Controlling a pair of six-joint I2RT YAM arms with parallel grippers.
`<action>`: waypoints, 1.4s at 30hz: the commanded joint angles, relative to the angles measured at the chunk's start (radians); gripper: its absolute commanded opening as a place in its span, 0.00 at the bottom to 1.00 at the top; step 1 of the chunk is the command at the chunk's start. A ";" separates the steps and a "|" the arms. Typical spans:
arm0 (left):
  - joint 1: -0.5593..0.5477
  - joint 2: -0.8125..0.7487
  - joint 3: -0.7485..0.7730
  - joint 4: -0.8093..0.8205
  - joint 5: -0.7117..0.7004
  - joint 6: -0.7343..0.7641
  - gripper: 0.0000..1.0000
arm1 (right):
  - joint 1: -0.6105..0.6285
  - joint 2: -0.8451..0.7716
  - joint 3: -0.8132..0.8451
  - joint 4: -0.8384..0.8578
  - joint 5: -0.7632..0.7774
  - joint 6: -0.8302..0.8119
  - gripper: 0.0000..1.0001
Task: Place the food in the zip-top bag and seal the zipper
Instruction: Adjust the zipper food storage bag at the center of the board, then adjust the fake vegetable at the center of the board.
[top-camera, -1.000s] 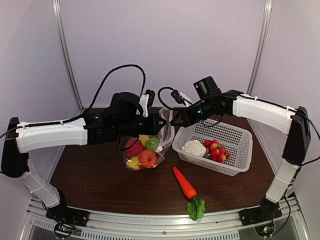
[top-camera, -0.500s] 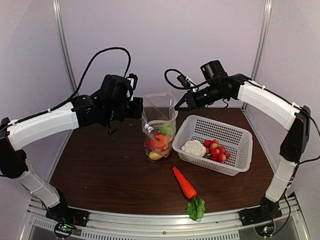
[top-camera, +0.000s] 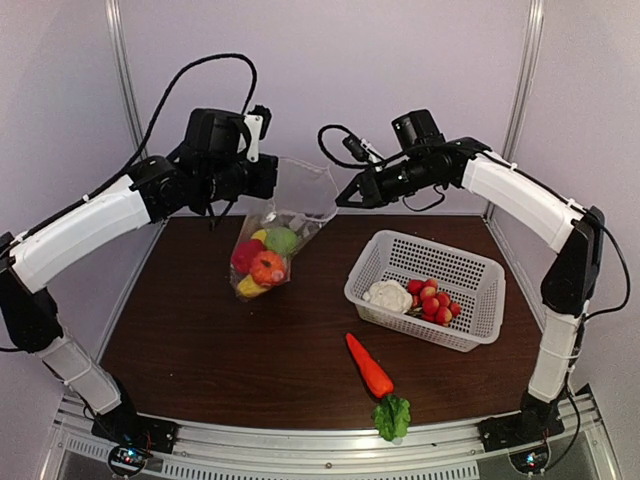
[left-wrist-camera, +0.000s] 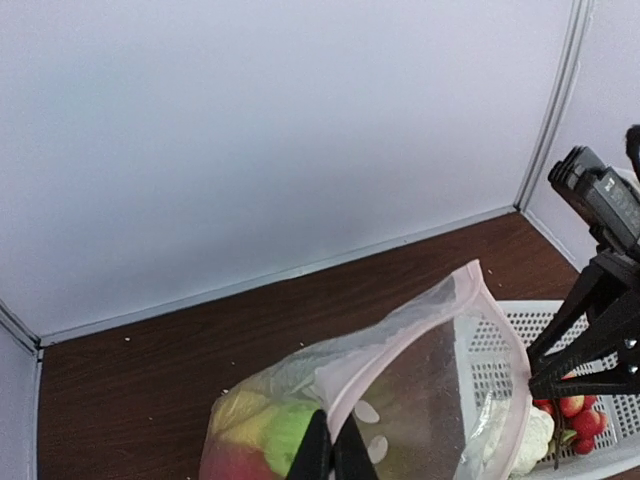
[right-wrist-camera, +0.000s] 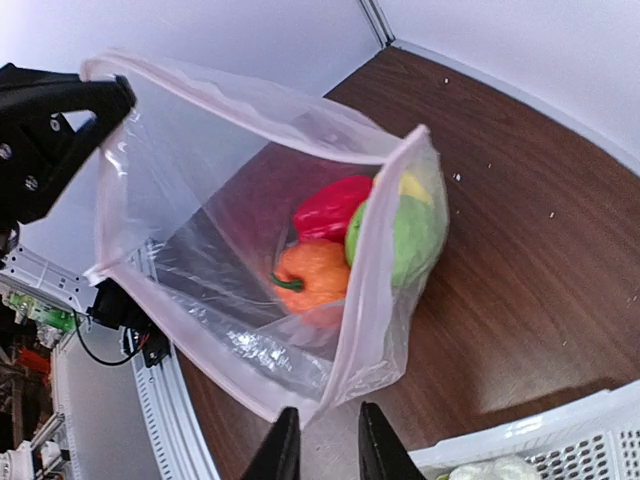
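The clear zip-top bag (top-camera: 290, 215) hangs in the air between both grippers, above the table. My left gripper (top-camera: 268, 180) is shut on one end of the zipper (left-wrist-camera: 400, 345), shown in the left wrist view (left-wrist-camera: 335, 455). My right gripper (top-camera: 342, 200) is letting go of the other mouth corner, shown in the right wrist view (right-wrist-camera: 328, 455). The mouth gapes open. Inside the bag (right-wrist-camera: 250, 200) lie a red pepper (right-wrist-camera: 335, 205), an orange piece (right-wrist-camera: 312, 272), a green lime (right-wrist-camera: 405, 235) and a yellow piece (right-wrist-camera: 418, 185). A cauliflower (top-camera: 388, 295) and strawberries (top-camera: 432, 298) lie in the basket.
The white mesh basket (top-camera: 470, 275) stands right of centre on the brown table. A toy carrot (top-camera: 370, 368) with a green leafy top (top-camera: 392, 415) lies near the front edge. Pale walls close in the back and both sides.
Both grippers have lifted the bag off the table and carried it up and to the left. The food has slid to the bag's low end, and the mouth is stretched wider.
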 joint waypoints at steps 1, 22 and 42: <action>-0.006 -0.013 -0.162 0.039 0.209 -0.067 0.00 | -0.005 -0.084 -0.158 -0.025 -0.074 -0.087 0.25; -0.085 -0.120 -0.395 0.229 0.194 -0.206 0.00 | 0.209 -0.431 -1.033 0.004 0.267 -0.541 0.51; -0.085 -0.144 -0.404 0.219 0.193 -0.212 0.00 | 0.348 -0.023 -0.658 -0.112 0.301 -0.287 0.61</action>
